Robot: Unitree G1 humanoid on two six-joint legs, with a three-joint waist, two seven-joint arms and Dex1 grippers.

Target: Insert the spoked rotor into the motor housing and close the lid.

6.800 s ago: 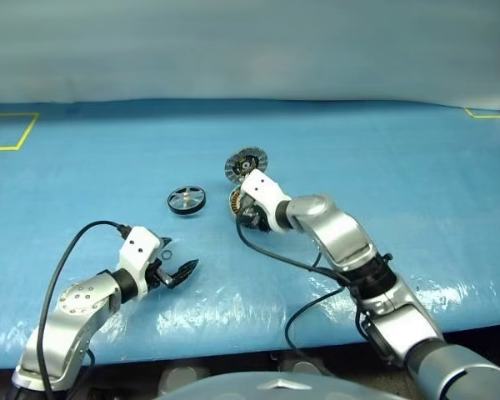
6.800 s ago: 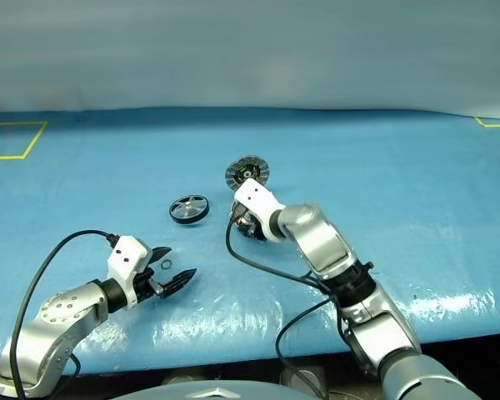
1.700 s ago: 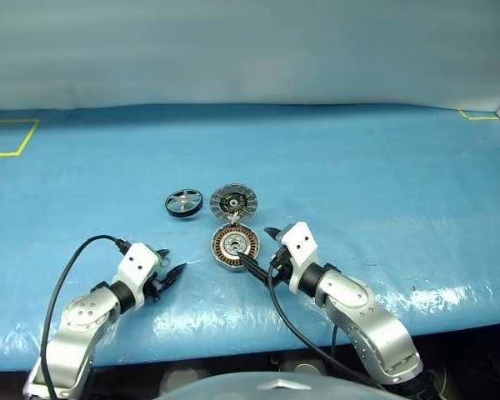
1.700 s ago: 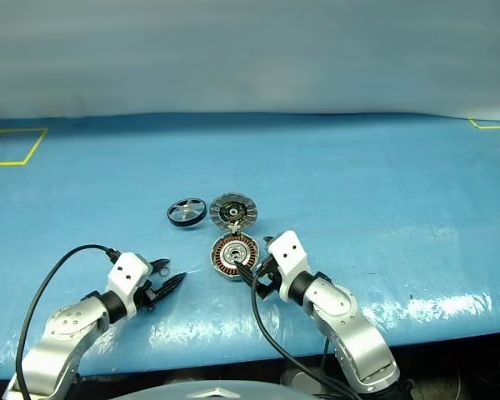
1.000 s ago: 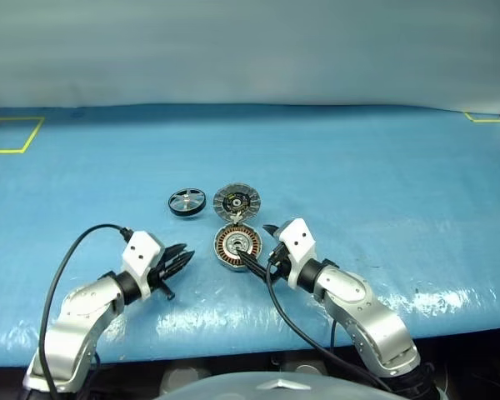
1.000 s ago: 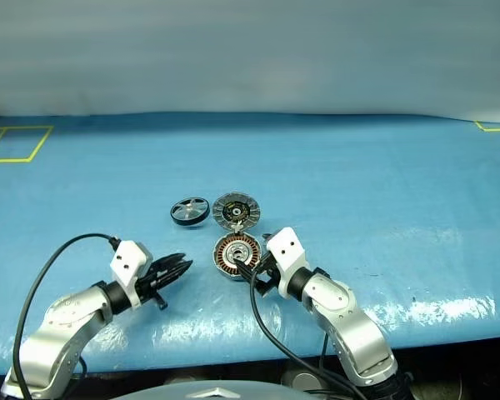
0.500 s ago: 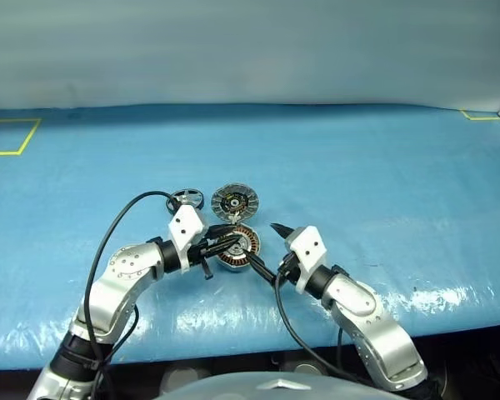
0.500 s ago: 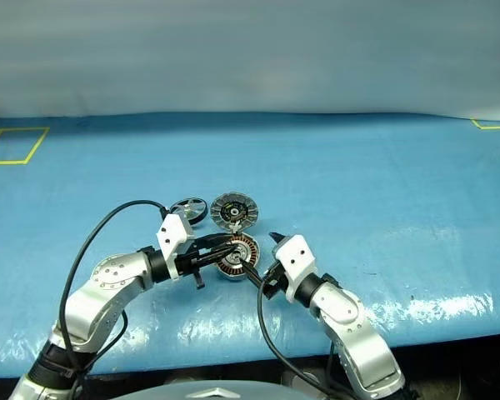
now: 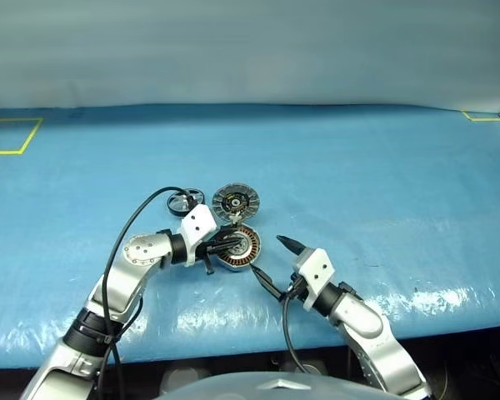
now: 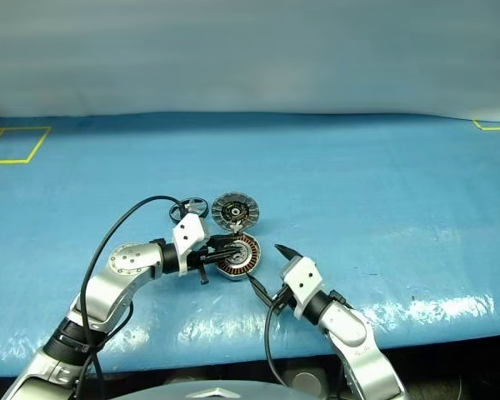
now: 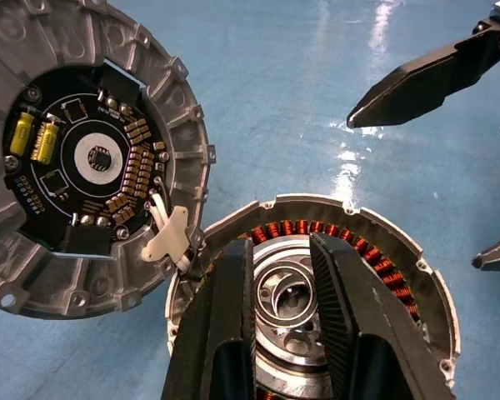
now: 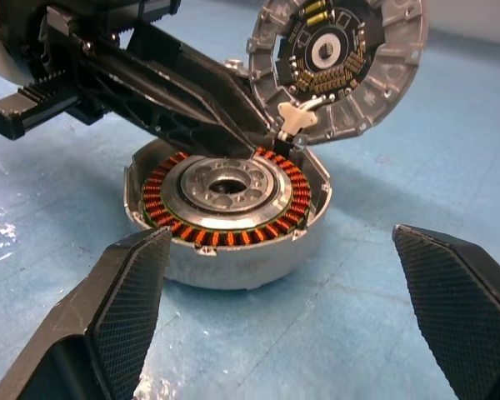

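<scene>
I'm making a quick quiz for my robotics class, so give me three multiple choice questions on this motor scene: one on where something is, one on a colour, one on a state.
1. Where is the spoked rotor?
A. On the blue table, beside the lid
B. Inside the motor housing
C. In the right hand

2. What colour are the windings in the motor housing?
A. Green
B. Copper-brown
C. White

3. How does the lid stand?
A. Shut over the housing
B. Open, inner face showing
C. Lifted by the right hand

Answers: 1 A, it lies on the table past the left arm. 2 B, an orange-brown ring circles the silver hub. 3 B, its circuit board faces up beside the housing.
</scene>
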